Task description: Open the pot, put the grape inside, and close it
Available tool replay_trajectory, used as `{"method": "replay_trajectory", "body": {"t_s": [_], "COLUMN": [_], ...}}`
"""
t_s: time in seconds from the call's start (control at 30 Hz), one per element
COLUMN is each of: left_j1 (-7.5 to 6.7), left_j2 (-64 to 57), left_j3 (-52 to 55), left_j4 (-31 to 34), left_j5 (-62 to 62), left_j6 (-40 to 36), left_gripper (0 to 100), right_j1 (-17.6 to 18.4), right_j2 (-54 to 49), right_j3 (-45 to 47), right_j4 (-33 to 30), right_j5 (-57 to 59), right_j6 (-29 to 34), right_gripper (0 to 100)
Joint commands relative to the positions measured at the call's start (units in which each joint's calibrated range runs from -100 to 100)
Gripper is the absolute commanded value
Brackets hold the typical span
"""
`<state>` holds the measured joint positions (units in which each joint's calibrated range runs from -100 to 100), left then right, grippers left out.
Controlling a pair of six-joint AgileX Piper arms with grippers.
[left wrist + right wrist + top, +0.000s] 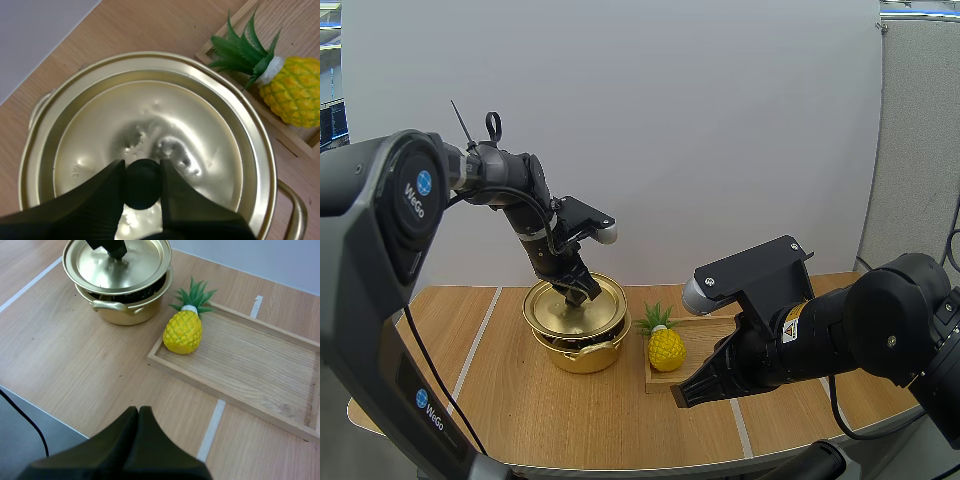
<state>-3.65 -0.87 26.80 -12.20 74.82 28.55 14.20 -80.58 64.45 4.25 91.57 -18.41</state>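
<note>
While left gripper (142, 169) pinches its black knob (142, 186), shiny dimpled gold lid (165, 122), right gripper (138, 411) closed.

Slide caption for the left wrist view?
Left claw pinching the black knob of the gold lid, a pineapple in the wooden tray beside the pot.

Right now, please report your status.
Left pincer shut on lid knob. Right pincer shut, empty, near wooden tray. Pineapple in tray, beside pot.

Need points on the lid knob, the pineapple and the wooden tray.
lid knob (142, 183): left wrist view, top of the black knob.
pineapple (183, 333): right wrist view, yellow body.
wooden tray (250, 356): right wrist view, bare floor.
</note>
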Motion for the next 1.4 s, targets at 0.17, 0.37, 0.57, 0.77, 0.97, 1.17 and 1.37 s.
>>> {"method": "replay_trajectory", "body": {"t_s": [0.17, 0.37, 0.57, 0.77, 0.97, 1.17, 1.37], "left_j1": [-0.19, -0.19, -0.19, -0.19, -0.19, -0.19, -0.19], "left_j2": [3.0, 5.0, 5.3, 5.3, 5.3, 5.3, 5.3], "left_j3": [0.0, 0.0, 0.0, 0.0, 0.0, 0.0, 0.0], "left_j4": [-5.9, -5.5, -3.8, -0.2, -0.6, -0.8, -1.7], "left_j5": [-4.0, -3.9, -3.3, -2.9, -1.3, 3.5, 3.5], "left_j6": [3.4, 3.6, 3.4, 2.1, 2.1, 2.1, 2.1], "left_gripper": [0, 0, 0, 0, 0, 0, 0], "right_j1": [-0.2, -0.3, -0.3, -0.3, -0.3, -0.3, -0.3], "right_j2": [-0.6, -0.6, -0.6, -0.6, -0.6, -0.6, -0.6], "right_j3": [0.1, 0.1, 0.1, 0.1, 0.1, 0.1, 0.1], "right_j4": [-0.3, -0.3, -0.3, -0.3, -0.3, -0.3, -0.3], "right_j5": [-0.2, -0.2, -0.2, -0.2, -0.2, -0.2, -0.2], "right_j6": [-0.7, -0.7, -0.7, -0.7, -0.7, -0.7, -0.7], "right_gripper": [0, 0, 0, 0, 0, 0, 0]}}
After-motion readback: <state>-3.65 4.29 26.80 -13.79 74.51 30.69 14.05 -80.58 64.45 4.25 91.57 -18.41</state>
